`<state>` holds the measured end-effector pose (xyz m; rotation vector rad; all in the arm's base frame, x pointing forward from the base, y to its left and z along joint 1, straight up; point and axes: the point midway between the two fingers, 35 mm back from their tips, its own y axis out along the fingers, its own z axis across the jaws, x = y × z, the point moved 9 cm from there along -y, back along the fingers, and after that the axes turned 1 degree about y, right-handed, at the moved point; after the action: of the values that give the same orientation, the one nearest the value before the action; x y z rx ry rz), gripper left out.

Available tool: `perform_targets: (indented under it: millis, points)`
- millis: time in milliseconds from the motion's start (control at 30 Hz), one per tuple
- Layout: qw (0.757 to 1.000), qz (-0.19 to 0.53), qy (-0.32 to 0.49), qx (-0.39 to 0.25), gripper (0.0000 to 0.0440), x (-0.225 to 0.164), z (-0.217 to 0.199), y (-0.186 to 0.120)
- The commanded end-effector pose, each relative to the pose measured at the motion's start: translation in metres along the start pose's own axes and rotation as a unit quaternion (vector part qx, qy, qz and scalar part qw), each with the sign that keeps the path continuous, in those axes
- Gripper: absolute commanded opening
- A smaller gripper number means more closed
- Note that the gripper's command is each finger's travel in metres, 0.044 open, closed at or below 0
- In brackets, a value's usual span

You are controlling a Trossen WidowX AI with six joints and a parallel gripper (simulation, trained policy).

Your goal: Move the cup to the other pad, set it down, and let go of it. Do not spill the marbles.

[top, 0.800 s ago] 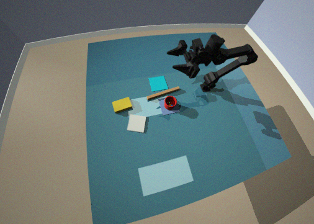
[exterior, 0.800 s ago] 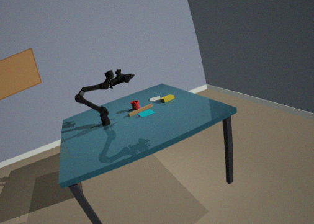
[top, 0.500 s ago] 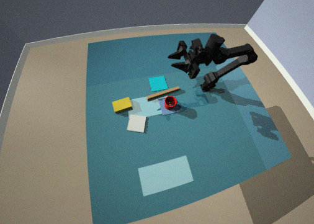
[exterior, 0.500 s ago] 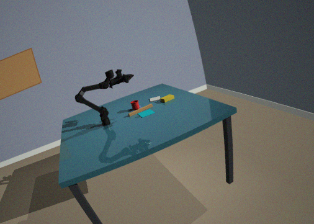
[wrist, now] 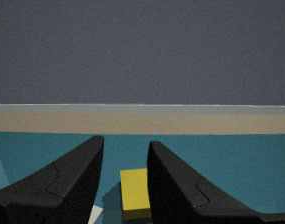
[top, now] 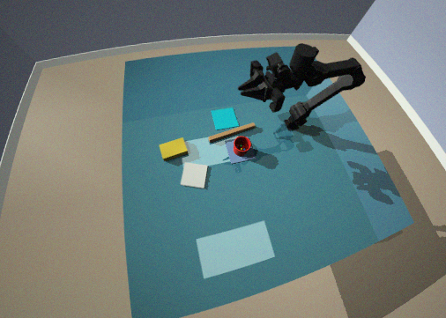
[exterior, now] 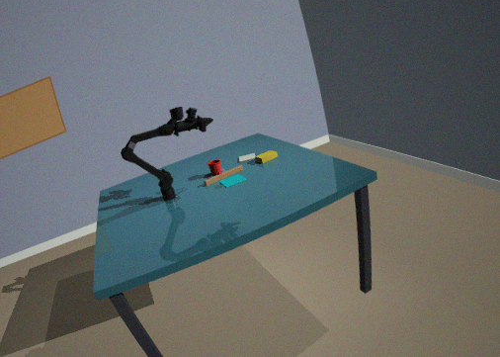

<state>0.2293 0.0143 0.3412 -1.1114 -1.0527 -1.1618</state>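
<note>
The red cup point(top: 241, 146) point(exterior: 214, 167), with marbles (a few small dots of colour) seen inside, is stood upright on the purplish pad point(top: 234, 159). The hand point(top: 239, 91) point(exterior: 212, 121) point(wrist: 126, 147) is held above the bench point(top: 308, 203) point(exterior: 296, 189) point(wrist: 53, 150), its fingers partly spread, apparently around nothing.

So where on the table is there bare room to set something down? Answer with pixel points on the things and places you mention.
Free: the stretch between the white block point(top: 194, 175) point(exterior: 247, 157) and the pale bright patch point(top: 235, 249). Crowded: around the red cup point(top: 241, 146) point(exterior: 215, 167), with the wooden bar point(top: 232, 133) point(exterior: 224, 175) close by.
</note>
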Motion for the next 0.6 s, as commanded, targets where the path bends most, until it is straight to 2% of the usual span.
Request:
perform_targets:
  millis: [0, 567]
  points:
    - [1.0, 0.016, 0.021, 0.006, 0.0112, 0.006, 0.004, 0.003]
    - [0.986, 0.114, 0.122, 0.006, 0.0136, 0.02, 0.02, 0.02]
